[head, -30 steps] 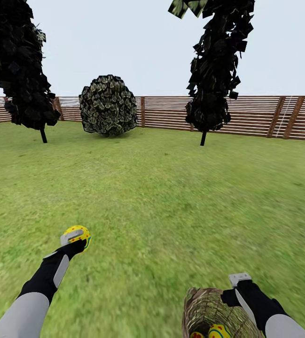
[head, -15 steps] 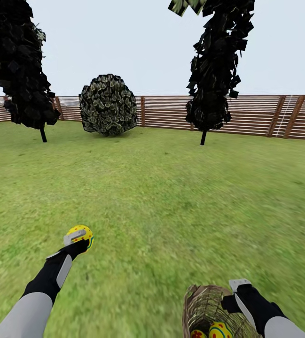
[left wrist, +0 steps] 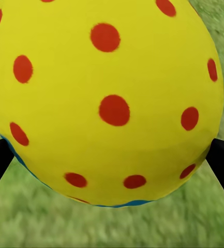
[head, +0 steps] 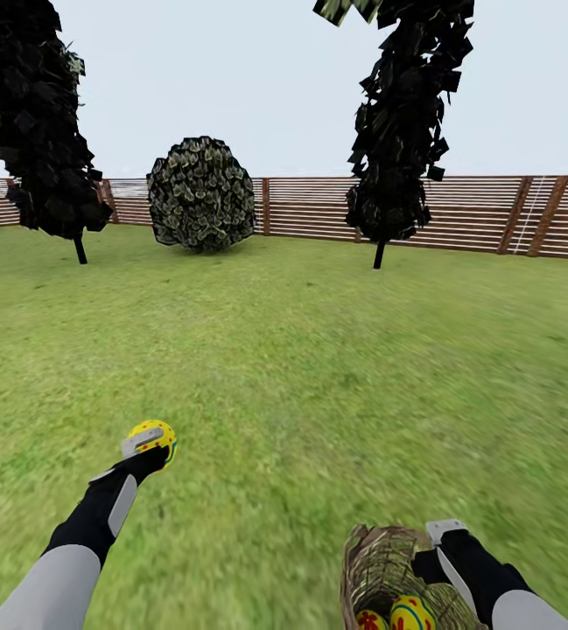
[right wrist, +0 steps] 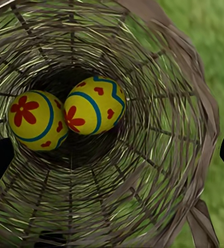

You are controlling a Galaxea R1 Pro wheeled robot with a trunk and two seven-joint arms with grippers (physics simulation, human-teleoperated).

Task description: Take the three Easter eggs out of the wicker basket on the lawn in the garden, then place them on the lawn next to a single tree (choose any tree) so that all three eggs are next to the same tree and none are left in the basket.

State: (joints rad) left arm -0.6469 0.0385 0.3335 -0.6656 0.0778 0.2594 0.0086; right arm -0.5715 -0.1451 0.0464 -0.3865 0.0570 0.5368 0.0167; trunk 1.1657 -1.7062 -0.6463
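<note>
Left tool (head: 150, 440) clenched on egg (head: 156, 434), lifted slightly higher; right tool (head: 442, 535) spread over basket (head: 380, 569), unchanged.

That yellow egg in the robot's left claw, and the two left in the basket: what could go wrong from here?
The left gripper pinches the round, smooth egg only at its sides, so it might slip out on the way. The trees, such as this one, stand far across the lawn. The right gripper is at the rim of the wicker basket; a knock could tip it and roll out its two eggs.
</note>
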